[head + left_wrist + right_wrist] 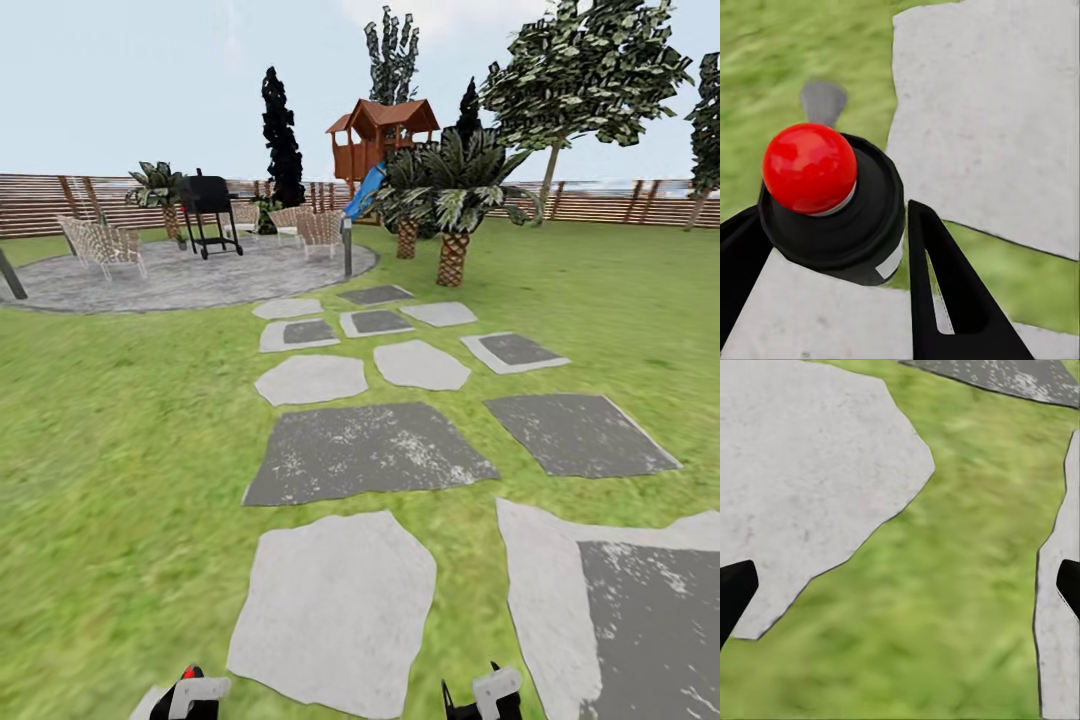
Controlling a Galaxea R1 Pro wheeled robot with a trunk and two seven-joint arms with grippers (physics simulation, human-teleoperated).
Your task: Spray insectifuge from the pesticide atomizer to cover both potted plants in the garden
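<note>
— What are the hands doing?

— The right gripper (906,574) is spread wide, its two black fingertips (735,592) at opposite edges of its wrist view with nothing between them. Straight beneath it is a strip of grass (945,607), with a pale stone slab (802,472) to one side and the edge of another to the other side.

— And the left?

— The left gripper (832,214) has its fingers (945,300) apart. Between them in the wrist view sits a black round body (847,232) topped with a glossy red dome (808,166). Whether the fingers press on it, I cannot tell. Past it lie grass and another light slab (997,112).

— Where is the task's ground?

— The garden (120,440) lies all around both grippers: green lawn, with a run of stepping stones leading away in front of them. Just ahead of the grippers is a light slab (335,610), and beyond it a dark grey one (365,450), then smaller stones.

— Anything standing in the way?

— Close in front of the grippers, only flat slabs and grass. Far ahead and toward the left arm's side is a round paved patio (190,275) with a black grill (208,205), woven chairs (100,245) and a short post (347,245) at its rim. Farther out stand palms with scaly trunks (450,200), a wooden playhouse (380,135) and the brown slat fence (620,205)
</note>
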